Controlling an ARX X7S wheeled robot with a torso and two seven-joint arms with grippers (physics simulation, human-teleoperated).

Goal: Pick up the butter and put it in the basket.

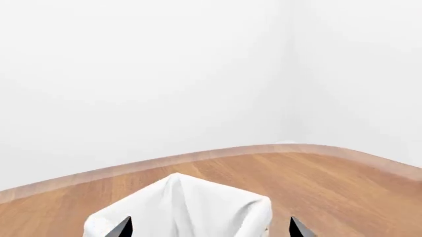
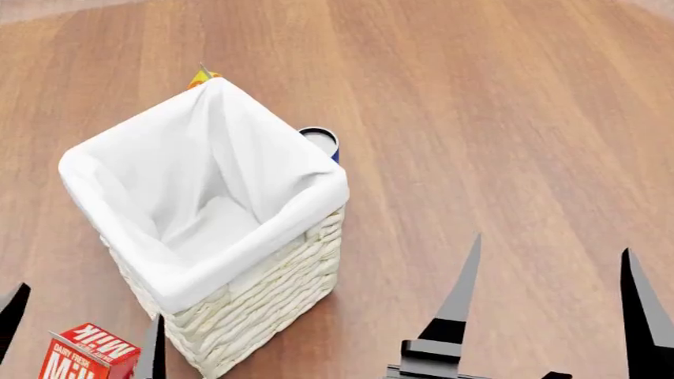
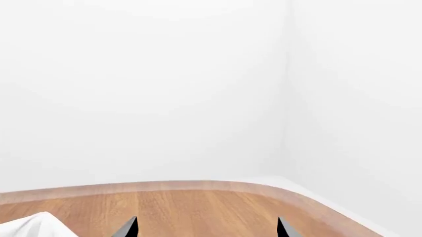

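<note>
Left end effector [image 2: 90, 306]: hanging released, its two dark fingers [image 2: 13, 309] standing wide apart with nothing between them gripped; in the left wrist view [image 1: 209, 228] only the two tips are showing.
Right end effector [image 2: 553, 246]: also hanging released, fingers spread wide and grasping nothing; in its own wrist view [image 3: 207, 228] just the tips are showing over bare wood.
Butter: not showing clearly in any view. A small orange-yellow tip [image 2: 201, 77] is peeking out behind the basket's far corner, well ahead of both end effectors; I cannot tell what it is.
Basket [image 2: 268, 296]: standing upright just ahead of the left end effector and to the left of the right one, its white liner [image 2: 211, 158] folding over the rim. Nothing is showing on the visible part of its inside. The liner's corner [image 1: 185, 207] is rising just ahead of the left end effector's tips, and an edge of it [image 3: 33, 224] is showing beside the right end effector.
Milk [image 2: 90, 357]: a red-and-white carton showing between the left end effector's fingers in the head view, just beside the basket's near corner.
Can [image 2: 320, 140]: a blue can with a silvery top, standing against the basket's far side, well ahead of the right end effector.
Floor [image 2: 495, 118]: warm wood planks, carrying all the things.
Room: plain white walls [image 3: 165, 89] meeting in a corner ahead of the end effectors, with a pale band [image 1: 218, 154] curving along the wood's edge.
</note>
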